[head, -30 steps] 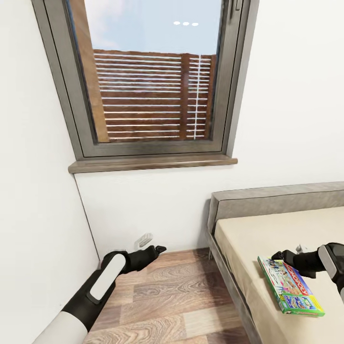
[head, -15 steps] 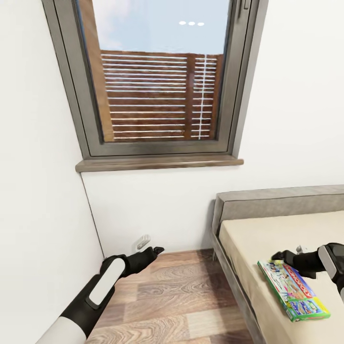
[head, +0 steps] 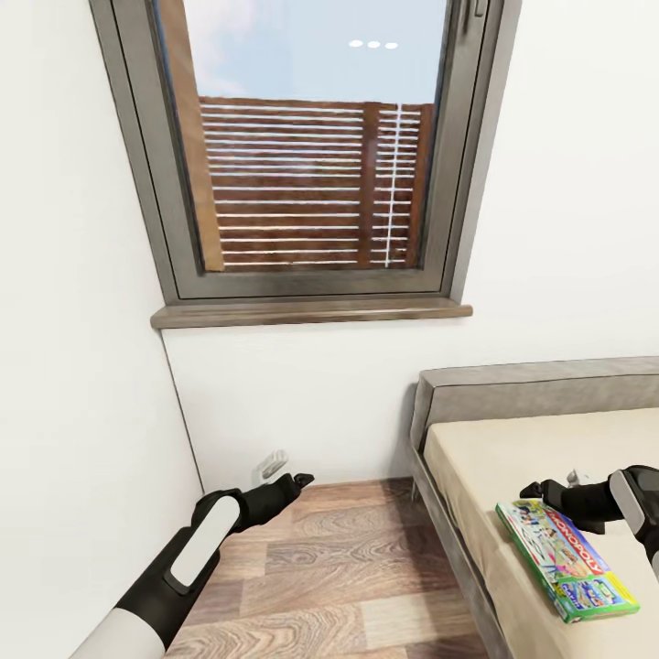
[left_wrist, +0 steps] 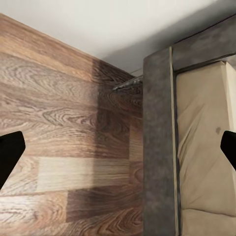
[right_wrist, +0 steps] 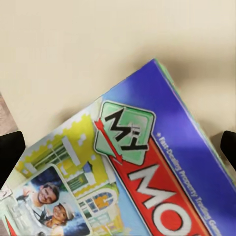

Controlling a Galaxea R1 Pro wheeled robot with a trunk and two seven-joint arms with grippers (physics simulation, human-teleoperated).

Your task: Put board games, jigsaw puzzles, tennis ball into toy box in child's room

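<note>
A green-edged "MONOPOLY" board game (head: 566, 558) lies flat on the beige mattress of the bed (head: 485, 448), near its left side. My right gripper (head: 535, 492) hovers just above the box's far end, open and empty. In the right wrist view its dark fingertips (right_wrist: 10, 147) stand wide apart over the box lid (right_wrist: 147, 182). My left gripper (head: 297, 479) hangs low over the wood floor near the room's corner, open and holding nothing. Its fingertips (left_wrist: 9, 152) frame the floor and the dark grey bed frame (left_wrist: 157, 147).
A white wall with a large grey-framed window (head: 311, 156) and a brown sill (head: 311, 313) stands straight ahead. Another white wall closes in on the left. The grey headboard (head: 540, 384) lies against the far wall. A strip of wood floor (head: 348, 567) runs between left wall and bed.
The whole picture has shifted slightly rightward, so the camera has moved. Both arms keep their pose, and both grippers stay open.
</note>
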